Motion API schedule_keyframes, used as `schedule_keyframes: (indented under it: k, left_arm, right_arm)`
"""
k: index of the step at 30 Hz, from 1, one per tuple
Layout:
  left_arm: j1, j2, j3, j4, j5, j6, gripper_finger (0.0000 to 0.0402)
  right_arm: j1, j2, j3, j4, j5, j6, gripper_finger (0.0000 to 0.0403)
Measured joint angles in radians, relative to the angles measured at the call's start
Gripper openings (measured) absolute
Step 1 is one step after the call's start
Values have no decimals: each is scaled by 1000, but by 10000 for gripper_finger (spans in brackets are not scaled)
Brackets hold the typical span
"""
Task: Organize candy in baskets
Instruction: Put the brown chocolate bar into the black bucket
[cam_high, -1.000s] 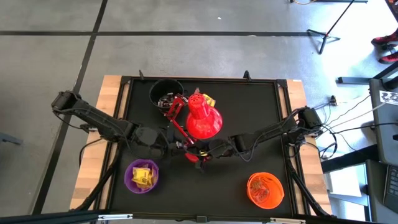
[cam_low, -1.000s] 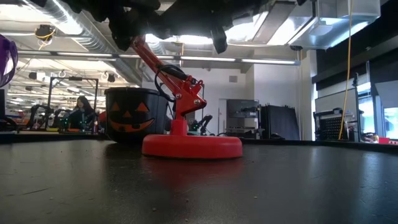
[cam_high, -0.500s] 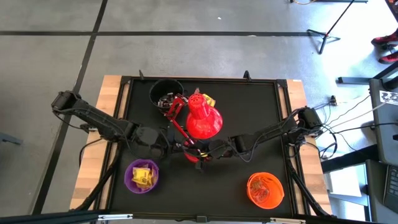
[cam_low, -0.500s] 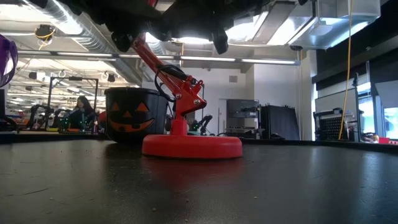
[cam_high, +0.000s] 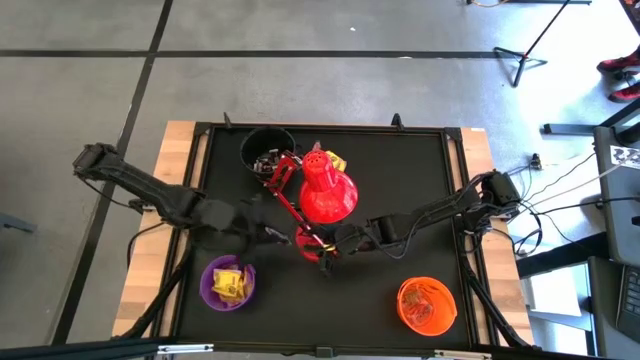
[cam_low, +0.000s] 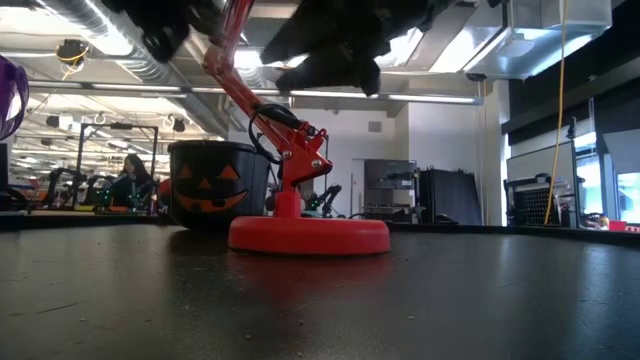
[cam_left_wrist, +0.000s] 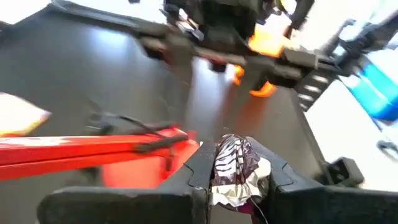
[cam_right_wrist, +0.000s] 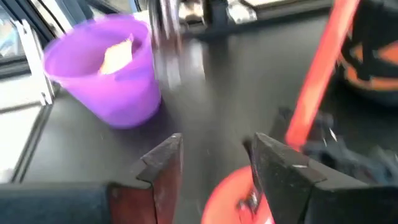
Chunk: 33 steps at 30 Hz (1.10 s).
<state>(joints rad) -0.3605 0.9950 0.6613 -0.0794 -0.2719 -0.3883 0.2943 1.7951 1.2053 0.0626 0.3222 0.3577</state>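
1. My left gripper (cam_left_wrist: 236, 177) is clenched on a silvery striped candy (cam_left_wrist: 235, 163), pinched between its two fingers (the wrapper bulges out past the tips). From above, that gripper (cam_high: 268, 233) hangs over the middle of the worktop (cam_high: 410, 170), just left of the red desk lamp (cam_high: 322, 195).

2. My right gripper (cam_right_wrist: 211, 165) stands released with nothing between its fingers. It sits just right of the lamp's base (cam_high: 340, 243), so it is no longer the arm that matters.

3. The relation I steer by: the black bucket (cam_high: 265, 150) with the other dark and silvery sweets lies toward the worktop's far edge from the held candy, up and slightly left, with the lamp's arm beside it. The purple bucket (cam_high: 228, 282) is nearer, toward the near-left corner, but holds yellow wrappers. The orange bucket (cam_high: 427, 305) is well apart, by the near-right corner.

4. I judge the left arm is the one to carry, since it holds the sweet and both the black and purple buckets lie on its side.
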Motion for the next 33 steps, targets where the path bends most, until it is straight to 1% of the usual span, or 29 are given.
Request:
schedule_keyframes:
  k: [6,11,15,18,21,25,31,33]
  left_arm:
    - [-11,-216,0,-224,-269,10,48]
    - [-2,-365,0,-388,-563,16,48]
    - [18,-461,0,-422,-772,40,49]
    - [52,-508,0,-408,-866,105,49]
    - [117,-514,0,-380,-888,182,49]
    - [231,-504,0,-376,-828,220,50]
    - [435,-446,0,-363,-615,244,50]
    - [507,-414,0,-340,-526,266,51]
  right_arm:
    - [0,-24,0,-39,1,4,182]
    - [0,-36,0,-96,44,0,172]
    - [0,-36,0,-121,85,-16,171]
    - [0,-36,0,-126,98,-27,170]
    - [0,-36,0,-120,135,-51,170]
    - [-4,-36,0,-118,176,-75,170]
    - [-29,-36,0,-116,156,-76,170]
    - [-35,-36,0,-117,145,-76,170]
